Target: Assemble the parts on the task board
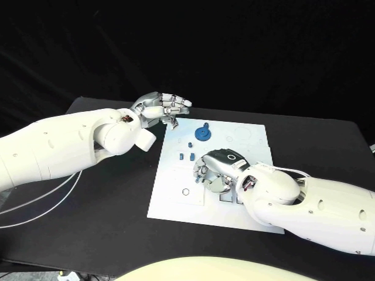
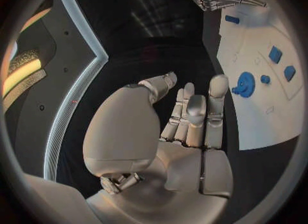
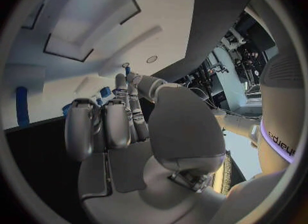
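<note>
Board (image 1: 238, 140), white, mid-table: you see a blue gear (image 1: 203, 133) lying on it. Left hand (image 1: 160, 109) beside its corner, fingers curled, holding nothing. Right hand (image 1: 217, 170) is held over the board; it most likely holds a part.

A robotics lab: black-draped table (image 1: 111, 234), white task board (image 1: 246, 137).

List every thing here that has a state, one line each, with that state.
Left hand: holds nothing, fingers partly curled, beside the board's far left corner.
Right hand: palm down over the board's middle; it most likely holds a part.
Task board: flat on the table.
Blue gear: lying on the board, untouched.
Three small blue parts: on the board, left of the right hand.
</note>
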Controlling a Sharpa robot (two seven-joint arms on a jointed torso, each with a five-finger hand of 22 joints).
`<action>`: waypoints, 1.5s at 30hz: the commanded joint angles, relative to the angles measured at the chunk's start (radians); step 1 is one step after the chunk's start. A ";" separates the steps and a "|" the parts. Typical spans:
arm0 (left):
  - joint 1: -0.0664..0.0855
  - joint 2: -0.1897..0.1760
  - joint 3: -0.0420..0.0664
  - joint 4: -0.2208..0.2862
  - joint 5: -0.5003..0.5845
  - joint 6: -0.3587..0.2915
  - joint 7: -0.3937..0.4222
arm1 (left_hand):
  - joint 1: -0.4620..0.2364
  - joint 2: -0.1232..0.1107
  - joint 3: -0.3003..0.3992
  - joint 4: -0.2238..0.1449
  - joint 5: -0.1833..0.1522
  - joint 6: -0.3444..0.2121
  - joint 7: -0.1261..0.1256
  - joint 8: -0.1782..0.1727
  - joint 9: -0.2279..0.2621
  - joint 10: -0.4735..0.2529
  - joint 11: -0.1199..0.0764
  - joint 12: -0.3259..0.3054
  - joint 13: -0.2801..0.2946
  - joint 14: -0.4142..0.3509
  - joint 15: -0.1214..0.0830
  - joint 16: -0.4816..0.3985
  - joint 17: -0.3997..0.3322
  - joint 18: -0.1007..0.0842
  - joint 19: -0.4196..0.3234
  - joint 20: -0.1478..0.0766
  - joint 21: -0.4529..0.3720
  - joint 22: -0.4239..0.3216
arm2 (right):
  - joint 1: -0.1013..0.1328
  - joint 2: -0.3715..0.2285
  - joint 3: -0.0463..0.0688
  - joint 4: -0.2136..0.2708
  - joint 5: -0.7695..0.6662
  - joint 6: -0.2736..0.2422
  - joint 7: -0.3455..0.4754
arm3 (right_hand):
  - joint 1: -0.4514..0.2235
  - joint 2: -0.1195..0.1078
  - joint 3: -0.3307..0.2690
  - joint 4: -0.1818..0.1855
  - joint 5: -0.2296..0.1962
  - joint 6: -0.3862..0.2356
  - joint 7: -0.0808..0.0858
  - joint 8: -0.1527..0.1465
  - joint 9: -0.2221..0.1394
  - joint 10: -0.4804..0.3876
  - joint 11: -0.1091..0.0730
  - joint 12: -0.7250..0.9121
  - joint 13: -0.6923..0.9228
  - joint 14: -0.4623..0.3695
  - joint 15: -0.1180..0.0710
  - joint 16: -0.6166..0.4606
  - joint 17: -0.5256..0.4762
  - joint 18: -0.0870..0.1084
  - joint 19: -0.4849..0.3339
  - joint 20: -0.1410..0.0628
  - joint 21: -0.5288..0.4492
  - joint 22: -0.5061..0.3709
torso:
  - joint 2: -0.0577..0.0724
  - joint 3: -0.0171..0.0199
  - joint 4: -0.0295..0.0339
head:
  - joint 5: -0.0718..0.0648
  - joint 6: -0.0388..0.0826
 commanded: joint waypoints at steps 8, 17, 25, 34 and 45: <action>0.000 0.003 0.001 0.001 -0.004 0.023 0.003 | -0.008 0.000 -0.006 0.003 0.004 -0.008 0.027 0.007 -0.001 -0.008 0.000 0.007 -0.001 -0.005 0.003 0.004 -0.001 0.005 -0.002 0.001 -0.003 0.000 | -0.009 0.009 0.000 -0.006 -0.021 0.023 -0.010 | -0.001 0.008 0.003 -0.004 0.007 0.004 0.000 0.003 0.003 0.021 -0.019 0.003 0.000 0.042 -0.005 0.003 -0.001 -0.017 0.011 -0.007 -0.003 0.038 | 0.000 0.0000 -0.0003 | 0.002 -0.003; 0.000 0.002 0.001 0.002 -0.005 0.026 0.002 | -0.008 0.000 -0.006 0.003 0.004 -0.008 0.027 0.007 -0.001 -0.008 0.000 0.007 -0.001 -0.005 0.003 0.004 -0.001 0.005 -0.002 0.001 -0.003 0.000 | -0.011 0.017 -0.001 -0.013 -0.029 0.024 -0.019 | -0.001 0.008 0.003 -0.005 0.007 0.003 0.001 0.003 0.003 0.021 -0.019 0.002 0.000 0.041 -0.005 0.002 -0.002 -0.016 0.010 -0.007 -0.004 0.037 | 0.000 -0.0003 -0.0003 | 0.001 -0.005; 0.000 0.000 0.001 0.002 -0.006 0.030 0.000 | -0.009 0.000 -0.006 0.003 0.004 -0.008 0.028 0.008 -0.001 -0.009 0.001 0.008 -0.001 -0.007 0.004 0.004 -0.002 0.005 -0.004 0.002 -0.005 -0.002 | -0.012 0.027 -0.002 -0.017 -0.045 0.050 -0.028 | -0.002 0.008 0.003 -0.005 0.007 0.003 0.001 0.003 0.003 0.021 -0.019 0.002 0.000 0.042 -0.005 0.003 -0.001 -0.016 0.010 -0.007 -0.003 0.037 | 0.000 -0.0005 0.0000 | 0.003 -0.008; 0.000 -0.002 0.001 0.002 -0.008 0.033 -0.003 | -0.009 0.000 -0.006 0.003 0.004 -0.008 0.028 0.008 -0.001 -0.009 0.001 0.008 -0.001 -0.007 0.004 0.004 -0.002 0.005 -0.004 0.002 -0.005 -0.002 | -0.013 0.025 -0.004 -0.017 -0.069 0.065 -0.044 | -0.002 0.009 0.004 -0.005 0.007 0.002 0.001 0.003 0.003 0.020 -0.019 0.001 0.000 0.042 -0.005 0.003 -0.001 -0.017 0.010 -0.007 -0.003 0.038 | 0.000 -0.0004 -0.0001 | 0.003 -0.009; 0.000 -0.004 0.001 0.002 -0.009 0.039 -0.007 | -0.009 0.000 -0.007 0.004 0.004 -0.009 0.029 0.011 -0.001 -0.012 0.001 0.009 -0.002 -0.007 0.005 0.004 -0.002 0.006 -0.005 0.003 -0.005 -0.002 | -0.014 0.009 -0.004 0.000 -0.082 0.021 -0.044 | -0.003 0.008 0.004 -0.006 0.008 0.002 0.002 0.003 0.004 0.021 -0.019 0.000 0.000 0.042 -0.005 0.005 0.000 -0.017 0.011 -0.007 -0.002 0.039 | 0.000 0.0003 -0.0003 | 0.005 -0.008</action>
